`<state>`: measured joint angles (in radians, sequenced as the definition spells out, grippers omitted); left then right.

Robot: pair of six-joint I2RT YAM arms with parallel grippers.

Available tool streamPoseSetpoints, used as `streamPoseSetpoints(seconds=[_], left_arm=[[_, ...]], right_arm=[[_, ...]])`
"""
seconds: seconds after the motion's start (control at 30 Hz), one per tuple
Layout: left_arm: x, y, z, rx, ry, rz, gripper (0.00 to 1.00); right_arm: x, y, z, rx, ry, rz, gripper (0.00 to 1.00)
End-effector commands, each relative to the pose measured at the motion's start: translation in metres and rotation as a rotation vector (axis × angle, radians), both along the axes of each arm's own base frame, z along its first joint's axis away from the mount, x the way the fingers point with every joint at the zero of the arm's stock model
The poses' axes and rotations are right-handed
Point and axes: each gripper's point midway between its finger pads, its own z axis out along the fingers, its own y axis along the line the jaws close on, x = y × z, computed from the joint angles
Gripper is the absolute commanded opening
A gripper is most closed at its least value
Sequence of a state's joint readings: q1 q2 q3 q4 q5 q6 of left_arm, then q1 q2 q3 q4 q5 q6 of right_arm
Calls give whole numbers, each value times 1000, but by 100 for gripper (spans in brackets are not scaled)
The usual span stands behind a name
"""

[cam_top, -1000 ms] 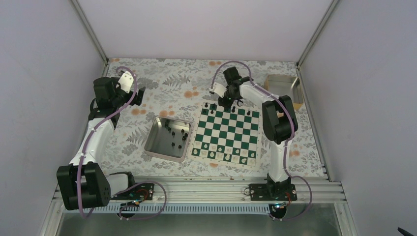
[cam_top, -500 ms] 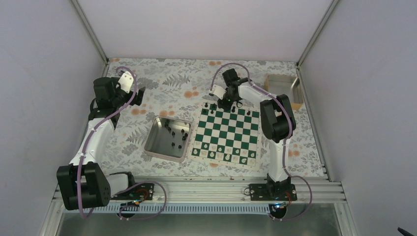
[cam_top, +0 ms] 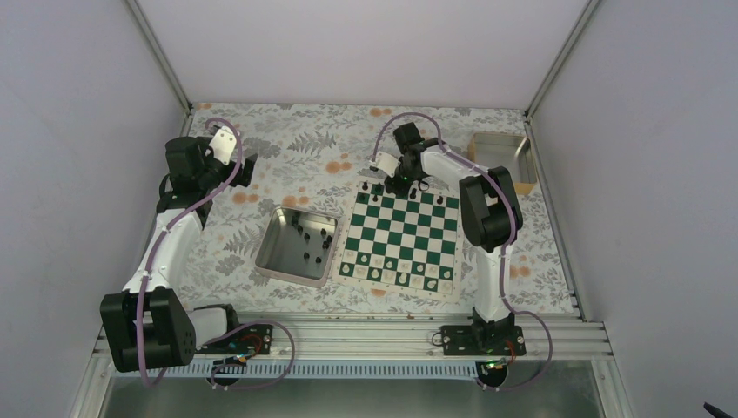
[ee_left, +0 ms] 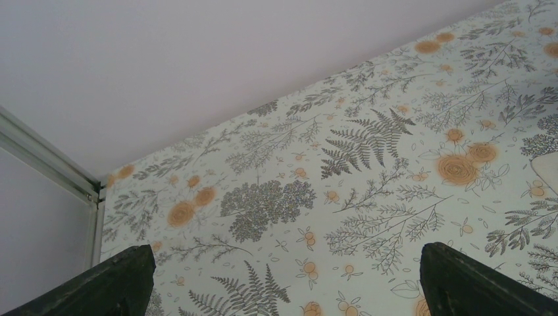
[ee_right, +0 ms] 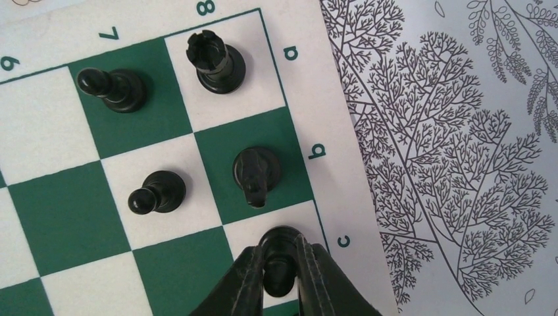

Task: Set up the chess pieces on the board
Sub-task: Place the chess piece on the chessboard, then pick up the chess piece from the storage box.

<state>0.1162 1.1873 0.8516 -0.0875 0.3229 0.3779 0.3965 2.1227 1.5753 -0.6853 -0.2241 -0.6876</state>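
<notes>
The right end effector [ee_right: 281, 258] is held over the far left corner of the board [ee_right: 59, 210]. Its fingers are only narrowly parted on either side of a black piece [ee_right: 281, 238] standing on the white square beside the letter c. Whether that piece is gripped or merely flanked cannot be told. Close by, a knight [ee_right: 256, 172], a rook [ee_right: 214, 62] and two pawns [ee_right: 112, 89] are seen upright on their squares.

The left end effector [ee_left: 289, 263] is spread wide and empty over the flowered tabletop [ee_left: 368, 145], well apart from the board. A few more dark figures [cam_top: 439, 200] are seen along the far rows, and pale pieces [cam_top: 396, 275] are set on the near rows. Several loose pieces [cam_top: 306, 239] are lying in the metal tray [cam_top: 265, 248] just left of the board. The work is therefore judged partly done, with much of the black side yet to be placed.

Along the board's border the digits 8 and 7 and the letters a, b and c are printed in green. No brand is seen.
</notes>
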Motion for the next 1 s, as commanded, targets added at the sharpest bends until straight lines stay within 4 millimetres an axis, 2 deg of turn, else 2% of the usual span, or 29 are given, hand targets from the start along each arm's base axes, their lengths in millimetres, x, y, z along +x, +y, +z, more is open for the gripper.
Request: streamPoseSetpoints(seconds=[0.0, 0.1, 0.3, 0.4, 0.53, 0.67, 0.77, 0.97], left_arm=[[1, 1, 3, 6, -13, -2, 100], [1, 1, 3, 7, -11, -5, 100], [1, 1, 3, 8, -12, -2, 100], [1, 2, 4, 10, -16, 0, 100], [1, 2, 4, 11, -15, 3, 100], [1, 1, 4, 8, -13, -3, 100], [1, 1, 4, 9, -12, -4, 100], [1, 1, 4, 6, -13, -3, 100]], right_arm=[[3, 0, 2, 15, 5, 3, 19], [2, 1, 6, 23, 8, 3, 29], [6, 1, 24, 31, -31, -5, 32], [12, 3, 54, 52, -95, -6, 33], [15, 17, 95, 63, -158, 10, 38], [1, 54, 122, 61, -198, 87, 39], [-20, 93, 131, 70, -207, 170, 39], [-80, 171, 125, 85, -186, 351, 37]])
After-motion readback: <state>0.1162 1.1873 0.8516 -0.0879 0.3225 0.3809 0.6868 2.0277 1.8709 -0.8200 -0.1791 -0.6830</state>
